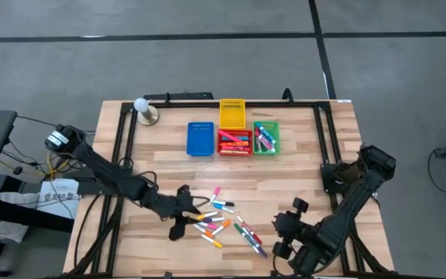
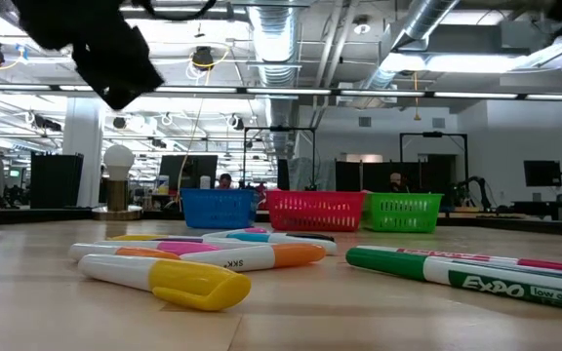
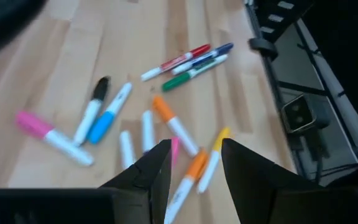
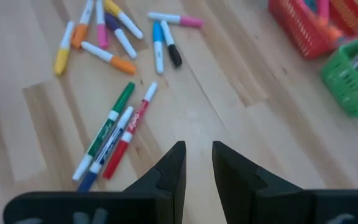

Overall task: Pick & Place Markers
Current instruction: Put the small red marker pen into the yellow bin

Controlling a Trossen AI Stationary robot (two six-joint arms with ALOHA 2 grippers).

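Above centre in the high view, the red bin (image 1: 235, 143) and green bin (image 1: 266, 138) hold markers; the blue bin (image 1: 200, 139) and yellow bin (image 1: 232, 113) look empty (mesh floors show). The loose markers (image 1: 224, 223) lie scattered lower centre on the wooden table (image 1: 316, 178). The left gripper (image 1: 190, 211) hovers at their left edge, fingers parted, empty. The right gripper (image 1: 283, 235), lower right, is parted, empty. Ducts and lights hang over the room behind.

Seen from above, the dark six-joint left arm (image 1: 107, 174) runs from the left edge down toward the lower centre of the frame; its dark two-finger left gripper (image 1: 186, 209) hangs there, fingers parted with nothing between them; the dark six-joint right arm (image 1: 351, 198) folds from the right side toward the lower right; its dark two-finger right gripper (image 1: 283, 232) shows a narrow gap, empty.
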